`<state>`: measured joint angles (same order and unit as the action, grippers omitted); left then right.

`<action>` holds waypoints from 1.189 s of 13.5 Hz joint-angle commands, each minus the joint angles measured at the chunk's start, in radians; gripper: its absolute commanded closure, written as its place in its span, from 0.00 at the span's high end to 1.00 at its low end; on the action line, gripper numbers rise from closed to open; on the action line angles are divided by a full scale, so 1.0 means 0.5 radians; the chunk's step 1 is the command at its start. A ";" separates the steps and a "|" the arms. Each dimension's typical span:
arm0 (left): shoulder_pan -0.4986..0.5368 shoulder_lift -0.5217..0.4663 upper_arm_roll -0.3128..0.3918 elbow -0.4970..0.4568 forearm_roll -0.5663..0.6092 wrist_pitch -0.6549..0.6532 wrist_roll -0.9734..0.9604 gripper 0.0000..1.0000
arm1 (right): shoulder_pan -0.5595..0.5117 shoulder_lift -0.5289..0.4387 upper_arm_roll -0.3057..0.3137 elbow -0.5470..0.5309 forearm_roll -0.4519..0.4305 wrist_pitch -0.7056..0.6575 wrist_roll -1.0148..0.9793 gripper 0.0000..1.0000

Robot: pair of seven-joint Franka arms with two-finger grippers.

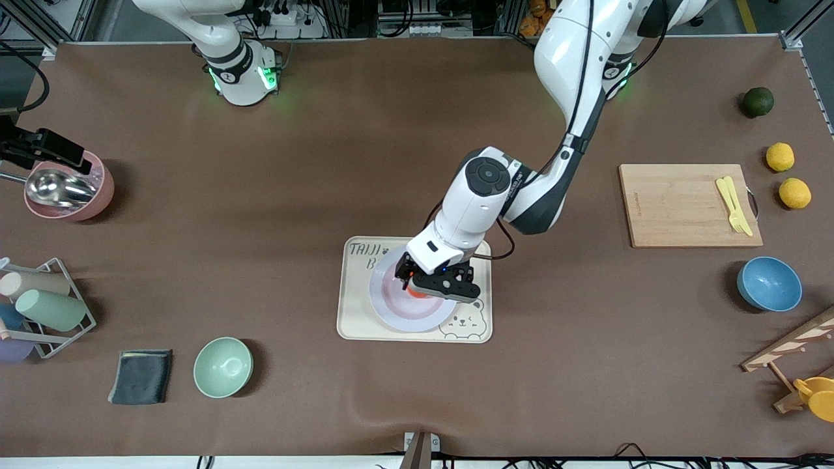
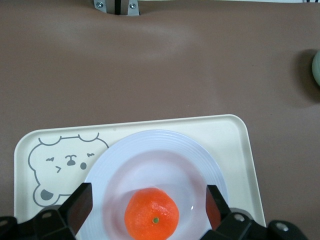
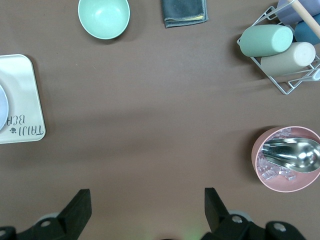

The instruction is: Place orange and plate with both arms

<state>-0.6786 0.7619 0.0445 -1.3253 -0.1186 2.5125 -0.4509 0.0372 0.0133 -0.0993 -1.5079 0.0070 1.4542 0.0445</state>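
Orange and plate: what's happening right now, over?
Left gripper open over the orange, not gripping. Orange on plate, plate on bear tray. Right gripper open, waiting. Nothing in the way.

Brightness: even and moderate across the brown table (image 1: 326, 163) in all three views.
Light source: overhead and diffuse; no lamp is visible.
Shadows: soft and short; a dark patch lies beside the blue bowl (image 1: 769, 284) and the green bowl (image 1: 223, 367).
Glare: bright highlights on the metal scoop (image 3: 292, 154); a faint sheen on the plate (image 2: 165, 165) and the orange (image 2: 151, 213).
Colour cast: green glow on the table at both arm bases.
Focus: sharp in all views; the near finger pads (image 2: 79, 205) slightly soft.
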 commanded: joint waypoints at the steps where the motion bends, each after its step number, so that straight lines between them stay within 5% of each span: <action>1: -0.008 -0.002 0.025 0.049 -0.008 -0.030 0.027 1.00 | -0.019 -0.024 0.018 -0.009 -0.017 -0.003 -0.031 1.00; 5: 0.071 -0.161 0.046 0.028 0.004 -0.161 0.031 1.00 | -0.007 -0.021 0.021 -0.012 -0.017 -0.012 -0.019 1.00; 16: 0.912 -1.115 0.037 -0.012 0.084 -1.726 0.392 1.00 | -0.004 -0.011 0.021 -0.024 -0.017 -0.021 -0.003 1.00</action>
<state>-0.2744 0.2773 0.0752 -1.2860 -0.1028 1.7322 -0.3005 0.0380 0.0144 -0.0938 -1.5150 0.0071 1.4481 0.0427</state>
